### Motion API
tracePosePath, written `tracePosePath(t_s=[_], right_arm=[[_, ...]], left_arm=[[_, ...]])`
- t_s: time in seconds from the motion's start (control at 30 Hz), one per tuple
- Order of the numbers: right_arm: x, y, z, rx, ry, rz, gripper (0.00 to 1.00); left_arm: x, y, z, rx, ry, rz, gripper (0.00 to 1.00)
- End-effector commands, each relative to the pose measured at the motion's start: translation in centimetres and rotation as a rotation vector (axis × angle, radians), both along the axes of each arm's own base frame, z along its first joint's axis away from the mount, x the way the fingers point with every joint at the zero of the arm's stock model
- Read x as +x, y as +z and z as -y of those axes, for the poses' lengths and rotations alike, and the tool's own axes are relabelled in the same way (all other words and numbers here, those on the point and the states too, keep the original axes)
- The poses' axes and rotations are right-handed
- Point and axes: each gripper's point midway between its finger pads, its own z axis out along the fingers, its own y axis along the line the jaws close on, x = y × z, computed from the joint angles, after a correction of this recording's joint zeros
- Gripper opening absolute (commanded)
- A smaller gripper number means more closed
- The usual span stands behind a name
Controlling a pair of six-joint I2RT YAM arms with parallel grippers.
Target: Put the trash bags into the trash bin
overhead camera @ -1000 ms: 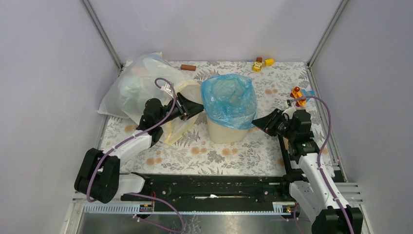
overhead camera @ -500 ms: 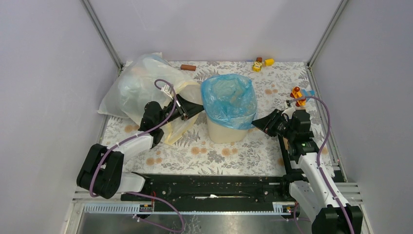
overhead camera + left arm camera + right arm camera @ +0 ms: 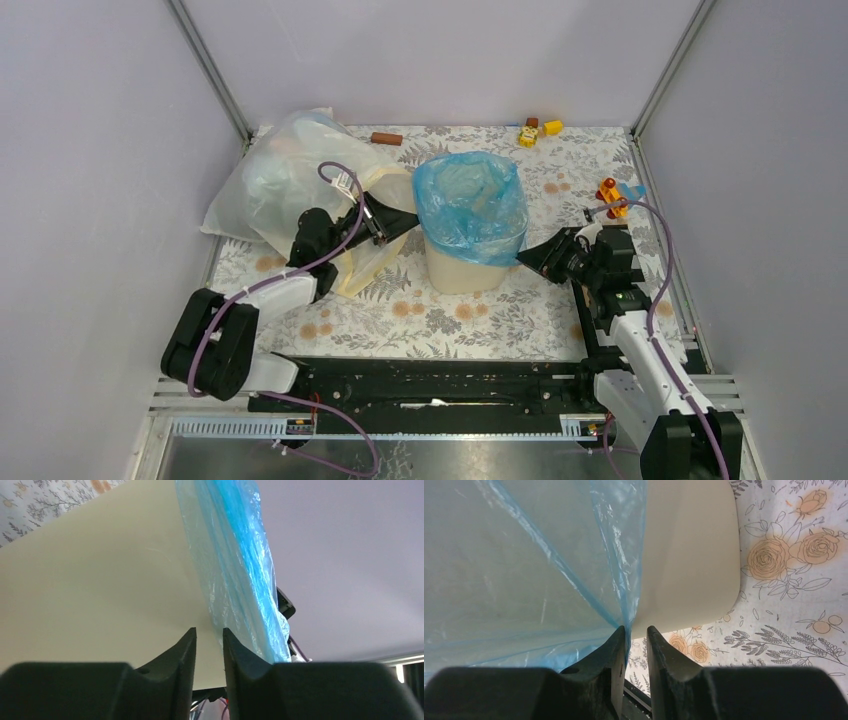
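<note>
right gripper (image 3: 634, 627): fingers nearly together, not clamped, only the left one against a taut fold of the trash bag (image 3: 524, 565) hem, just beside the trash bin (image 3: 694, 555) right wall
left gripper (image 3: 209, 630): narrow gap between fingers, tips just beside the bin's left wall, bag edge next to one finger; gripping or not, cannot tell
trash bag: light blue, lining the bin, mouth folded over the rim, hanging down outside
trash bin: cream, upright, mid table (image 3: 500, 310)
large clear bag (image 3: 270, 180): left of bin
yellow toy (image 3: 527, 133): behind bin
orange toy (image 3: 608, 193): right of bin
</note>
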Motion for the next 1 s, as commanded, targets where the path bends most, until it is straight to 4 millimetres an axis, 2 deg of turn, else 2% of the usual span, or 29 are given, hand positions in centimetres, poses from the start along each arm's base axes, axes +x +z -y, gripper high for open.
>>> tracePosePath(t_s=[0.0,0.13,0.23,0.4,0.53,0.67,0.77,0.9,0.97], right_arm=[[0.2,0.4,-0.3,-0.001,0.028,0.047,0.28],[0.2,0.2,-0.3,-0.004,0.030,0.045,0.27],[0.3,-0.1,-0.2,-0.010,0.024,0.041,0.27],[0.2,-1.1,-0.1,-0.022,0.025,0.026,0.27],[0.3,-2.1,0.2,-0.044,0.015,0.013,0.27],[0.6,-3.3,0.4,-0.066,0.011,-0.006,0.27],[0.7,-3.1,0.4,-0.069,0.020,0.004,0.30],[0.9,-1.7,0.4,-0.072,0.020,0.057,0.40],[0.9,-1.0,0.5,-0.075,0.011,0.087,0.43]], left_arm=[[0.0,2.3,0.1,-0.055,-0.014,0.105,0.25],[0.1,2.3,0.2,-0.056,-0.019,0.110,0.13],[0.7,0.6,0.3,-0.018,0.000,0.090,0.00],[1.6,-2.9,0.3,0.060,0.022,0.044,0.00],[2.2,-6.4,-0.5,0.202,0.080,-0.007,0.00],[2.2,-8.0,-1.6,0.309,0.124,-0.009,0.00],[1.6,-7.1,-2.0,0.305,0.134,0.023,0.00],[0.8,-4.1,-2.5,0.246,0.158,0.077,0.22],[0.3,-2.3,-2.7,0.203,0.163,0.104,0.29]])
